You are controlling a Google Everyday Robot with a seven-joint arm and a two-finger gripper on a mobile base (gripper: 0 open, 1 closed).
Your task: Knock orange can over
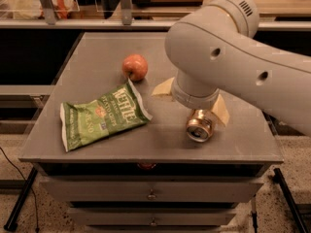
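Observation:
The orange can (pixel 199 125) lies on its side on the grey table (pixel 160 137), right of centre near the front edge. Its silver top with the pull tab faces me. My gripper (pixel 190 106) hangs just above and behind the can, under the large white arm (pixel 228 62). One cream finger (pixel 162 88) sticks out to the left of the wrist and the other (pixel 221 111) to the right, wide apart and holding nothing. The right finger is beside the can's upper right edge.
A round reddish apple (pixel 135 67) sits at the table's middle back. A green chip bag (pixel 101 115) lies flat at the front left. Drawers (pixel 151 194) are below the tabletop. A shelf with clutter (pixel 73 4) runs behind the table.

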